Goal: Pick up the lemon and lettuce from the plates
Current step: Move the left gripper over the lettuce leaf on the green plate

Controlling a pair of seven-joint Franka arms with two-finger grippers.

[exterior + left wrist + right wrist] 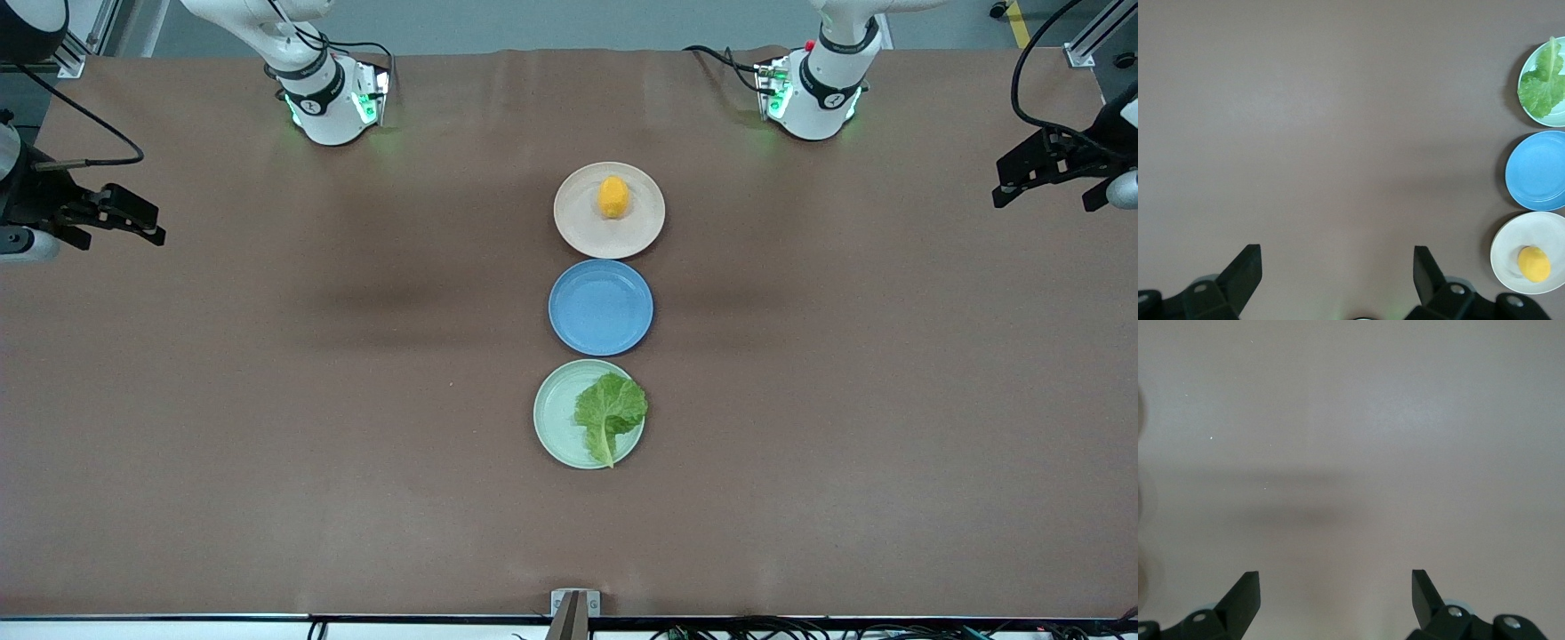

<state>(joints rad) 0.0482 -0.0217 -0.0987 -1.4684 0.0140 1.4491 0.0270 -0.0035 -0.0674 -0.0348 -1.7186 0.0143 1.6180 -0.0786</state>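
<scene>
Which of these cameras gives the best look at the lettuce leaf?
The front view: the whole lettuce lies in plain sight on the mint green plate, stem rib toward the camera. The left wrist view catches it only at the picture's edge, partly cut off. The right wrist view shows only bare table.

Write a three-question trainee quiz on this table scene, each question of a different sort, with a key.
1. True or false: the lemon lies on the blue plate.
2. Which plate holds the lettuce? A beige-pink plate B blue plate C mint green plate
3. Fill in: the left pincer and the right pincer both stand ____, holding nothing.

Key: 1 false, it lies on the beige-pink plate. 2 C. 3 open.
</scene>
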